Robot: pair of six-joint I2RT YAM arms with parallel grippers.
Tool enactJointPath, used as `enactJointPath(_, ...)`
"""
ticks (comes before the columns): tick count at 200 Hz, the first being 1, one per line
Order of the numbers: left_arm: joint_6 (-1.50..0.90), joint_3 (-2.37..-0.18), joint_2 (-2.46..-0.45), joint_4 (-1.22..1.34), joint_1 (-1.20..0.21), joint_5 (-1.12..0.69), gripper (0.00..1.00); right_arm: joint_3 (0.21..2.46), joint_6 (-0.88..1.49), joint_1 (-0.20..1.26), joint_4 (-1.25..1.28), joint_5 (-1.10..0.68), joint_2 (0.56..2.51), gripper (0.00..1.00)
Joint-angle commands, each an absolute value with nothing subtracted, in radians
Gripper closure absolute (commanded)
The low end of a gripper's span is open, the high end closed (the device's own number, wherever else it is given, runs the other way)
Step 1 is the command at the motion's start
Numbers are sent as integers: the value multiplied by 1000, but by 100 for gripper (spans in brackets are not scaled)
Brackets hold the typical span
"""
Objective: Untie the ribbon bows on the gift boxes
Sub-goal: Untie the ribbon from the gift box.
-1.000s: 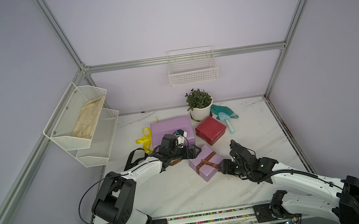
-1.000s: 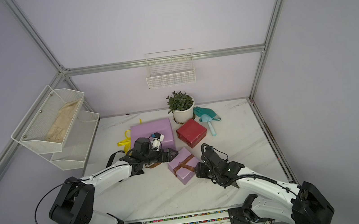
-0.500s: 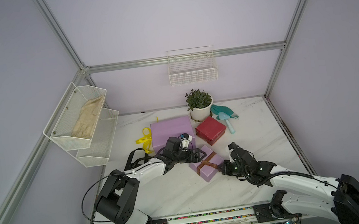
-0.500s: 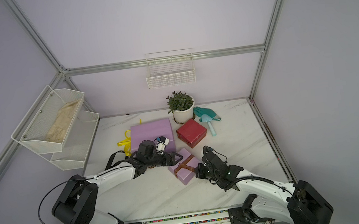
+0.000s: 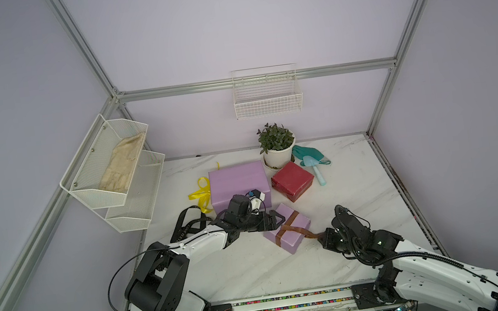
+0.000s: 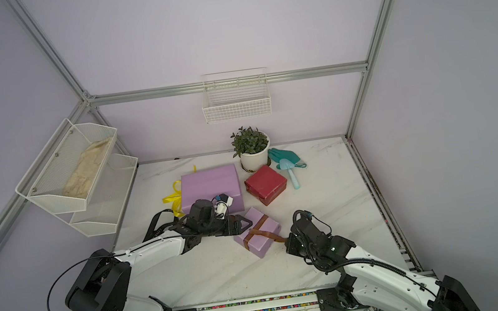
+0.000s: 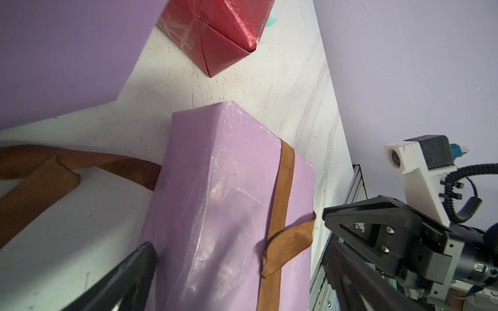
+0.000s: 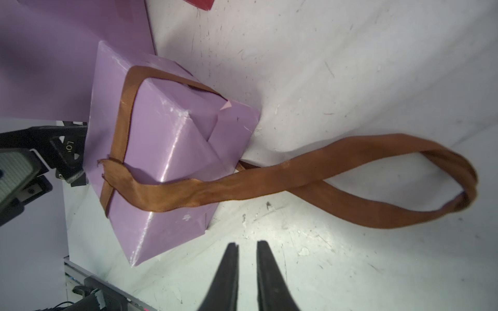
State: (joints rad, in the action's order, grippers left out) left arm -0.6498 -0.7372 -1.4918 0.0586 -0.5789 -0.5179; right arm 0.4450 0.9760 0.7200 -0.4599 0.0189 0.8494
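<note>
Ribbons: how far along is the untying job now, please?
Done: the yellow ribbon lies loose beside the big lilac box; the red box shows no ribbon. In hand: the brown ribbon, its bow undone, trails in a loose loop but still wraps the small lilac box; the right gripper holds nothing. Remaining: pull it free.

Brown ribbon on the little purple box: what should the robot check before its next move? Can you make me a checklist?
1. Is the brown ribbon held by the right gripper? Not ok: its fingertips stand a little apart with nothing between them.
2. Is the ribbon within easy reach? Ok: a loose loop lies on the table near that gripper.
3. Is the left gripper ready to steady the small lilac box? Ok: its jaws are wide open with the box between them.
4. Is the ribbon off the box? Not ok: one band wraps it.
5. Is the crossing on top knotted? Cannot tell.
6. Is the red box out of the way? Ok: it stands apart.
</note>
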Motion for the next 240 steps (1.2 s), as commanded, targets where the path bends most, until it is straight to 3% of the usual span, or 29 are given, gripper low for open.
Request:
enactJointPath(1, -675, -739, -1466, 81, -590, -543, 0, 499, 954, 723, -424, -25, 931, 79)
enactJointPath(21, -684, -727, -1451, 81, -611, -536, 0, 489, 948, 724, -337, -106, 1052, 72)
enactJointPath(47, -697, -704, -1439, 81, -627, -519, 0, 487, 963, 724, -271, -81, 1128, 71)
enactJointPath(70, -704, -683, -1426, 87, -627, -501, 0, 471, 1006, 724, -246, 39, 1117, 65)
enactJointPath(99, -699, -678, -1436, 86, -627, -496, 0, 462, 1057, 714, -212, 281, 1112, 65)
enactJointPath(122, -700, -681, -1448, 87, -627, -502, 0, 462, 1067, 652, -142, 359, 1145, 66)
enactJointPath(188, -703, -683, -1445, 88, -628, -492, 0, 489, 929, 186, -28, 231, 1186, 66)
enactJointPath(206, -705, -685, -1447, 90, -627, -491, 0, 533, 850, 123, -17, 97, 1170, 67)
enactJointPath(218, -705, -687, -1449, 90, -627, -491, 0, 615, 798, 123, -97, 0, 1201, 61)
enactJointPath(228, -705, -692, -1454, 90, -627, -491, 0, 658, 785, 126, -151, -109, 1232, 48)
enactJointPath(240, -703, -698, -1457, 90, -628, -490, 0, 650, 797, 138, -162, -190, 1224, 44)
